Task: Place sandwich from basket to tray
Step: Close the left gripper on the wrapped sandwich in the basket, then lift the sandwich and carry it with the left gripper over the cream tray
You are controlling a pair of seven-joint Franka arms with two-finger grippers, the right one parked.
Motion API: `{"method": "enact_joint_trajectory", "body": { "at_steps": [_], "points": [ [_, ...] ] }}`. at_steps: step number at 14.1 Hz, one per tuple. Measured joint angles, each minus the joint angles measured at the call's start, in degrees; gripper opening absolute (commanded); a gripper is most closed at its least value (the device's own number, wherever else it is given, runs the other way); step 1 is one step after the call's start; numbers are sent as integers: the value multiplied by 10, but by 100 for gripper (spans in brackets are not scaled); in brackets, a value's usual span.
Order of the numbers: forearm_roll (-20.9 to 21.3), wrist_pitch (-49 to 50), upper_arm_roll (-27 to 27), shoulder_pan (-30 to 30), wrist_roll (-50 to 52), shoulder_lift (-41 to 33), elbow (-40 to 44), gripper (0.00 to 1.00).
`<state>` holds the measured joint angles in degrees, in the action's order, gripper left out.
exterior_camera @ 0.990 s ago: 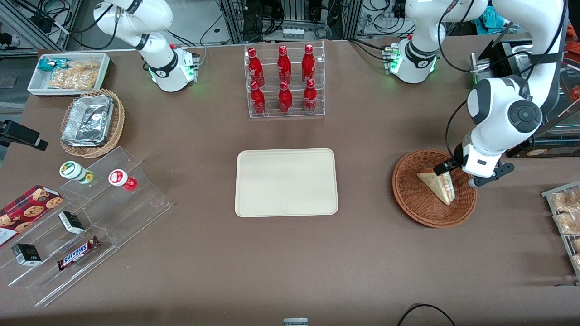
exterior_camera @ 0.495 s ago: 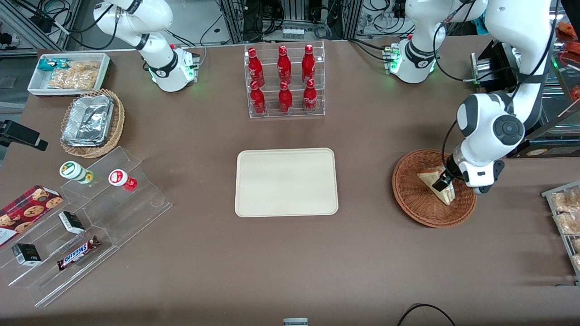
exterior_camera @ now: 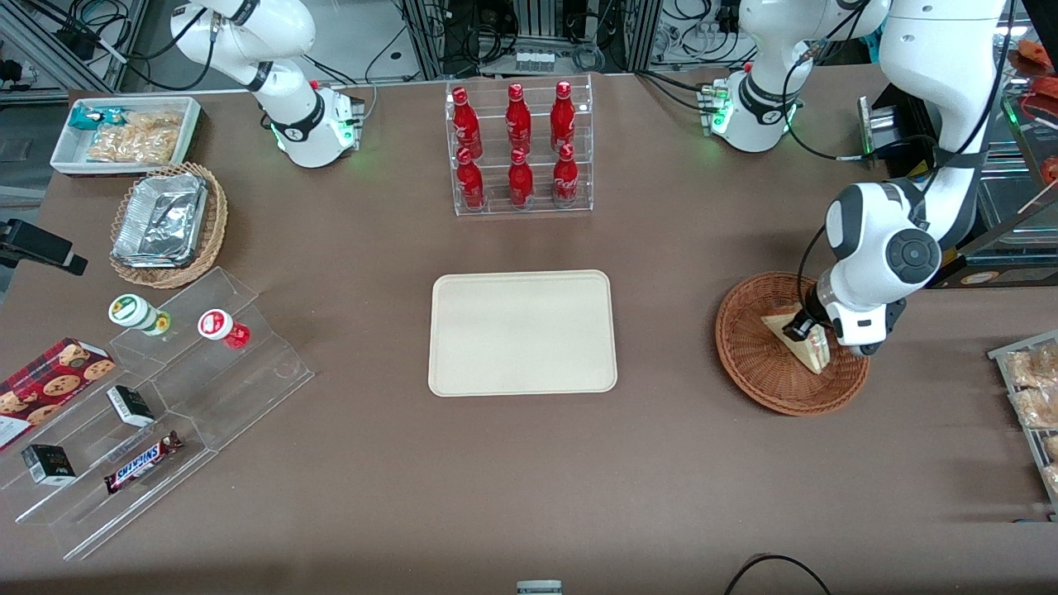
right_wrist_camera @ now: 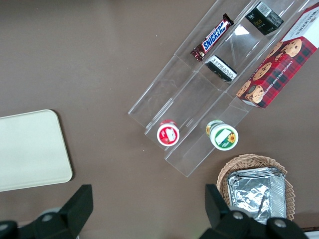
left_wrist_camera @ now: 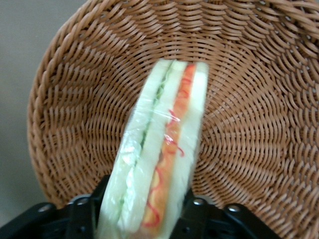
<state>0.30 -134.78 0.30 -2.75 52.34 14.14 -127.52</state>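
Compared with half a second ago, the left arm has pulled its wrist a little closer to the middle of the basket (exterior_camera: pixel 756 364), and the gripper (exterior_camera: pixel 806 330) now sits slightly farther from the front camera than it did. One second ago the gripper was hovering at the rim with the sandwich lying free; now it is down on it. The sandwich (exterior_camera: pixel 800 340) itself has hardly moved and is in the same place in the basket.

The sandwich lies inside the round reddish-brown wicker basket, toward the working arm's end of the worktop (exterior_camera: pixel 529 479). In the left wrist view the sandwich (left_wrist_camera: pixel 162 154) stands on its edge between the two fingers, with the white bread on both outer faces and the green and red filling showing in the middle under the clear wrap. The woven basket wall (left_wrist_camera: pixel 79 99) fills the space around it.

The gripper (left_wrist_camera: pixel 144 211) is closed to a narrow gap, only as wide as the sandwich, and one dark finger (left_wrist_camera: pixel 82 214) presses on each bread face. The sandwich is not yet lifted out of the basket.

The cream-beige tray (exterior_camera: pixel 522 332) lies in the middle of the worktop, well apart from the basket, with nothing on it.
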Motion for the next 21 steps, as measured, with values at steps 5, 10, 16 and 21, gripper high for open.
{"method": "enact_joint_trajectory", "body": {
  "at_steps": [5,10,16,21],
  "points": [
    [1,137,-16,-10,-2,-15,98,4],
    [1,174,-112,-42,-32,-10,160,9],
    [1,173,-138,-180,-13,121,315,4],
    [3,169,-137,-279,29,238,451,4]
  ]
}}
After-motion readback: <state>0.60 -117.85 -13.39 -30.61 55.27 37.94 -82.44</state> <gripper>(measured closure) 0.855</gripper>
